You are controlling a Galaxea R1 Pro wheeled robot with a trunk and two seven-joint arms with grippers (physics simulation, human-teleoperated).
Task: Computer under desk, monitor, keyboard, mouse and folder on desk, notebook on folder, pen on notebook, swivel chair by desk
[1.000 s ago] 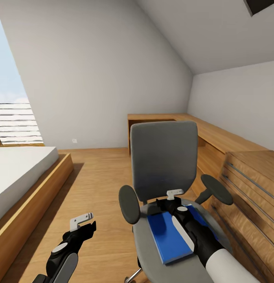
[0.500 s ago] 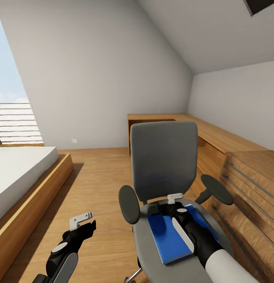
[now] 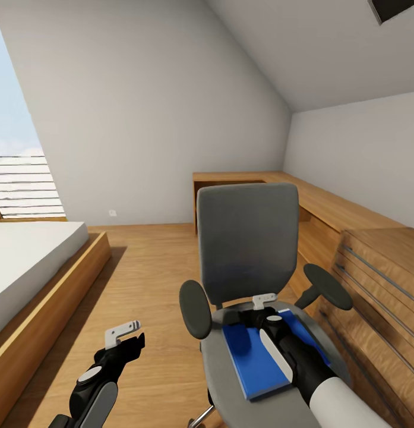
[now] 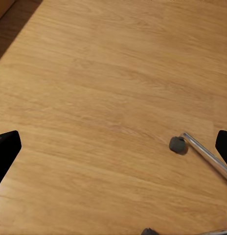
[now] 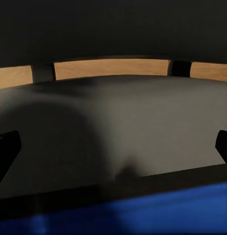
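The bedroom has a sloped grey ceiling, a wood floor (image 3: pixel 147 279), a wooden-framed bed (image 3: pixel 34 267) at the left and a low wooden shelf unit (image 3: pixel 349 238) along the right wall. The swivel chair (image 3: pixel 248 244) stands mid-floor with the blue folder (image 3: pixel 251 356) flat on its seat. The right gripper (image 3: pixel 263 301) hovers spread wide over the folder's far edge, holding nothing. The left gripper (image 3: pixel 123 333) hangs parted and empty above bare floor.

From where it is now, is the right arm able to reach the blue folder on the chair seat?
Probably yes. The right claw hangs low over the far edge of the folder on the swivel chair, fingers spread wide in the wrist view. Nothing lies on the folder or between them.
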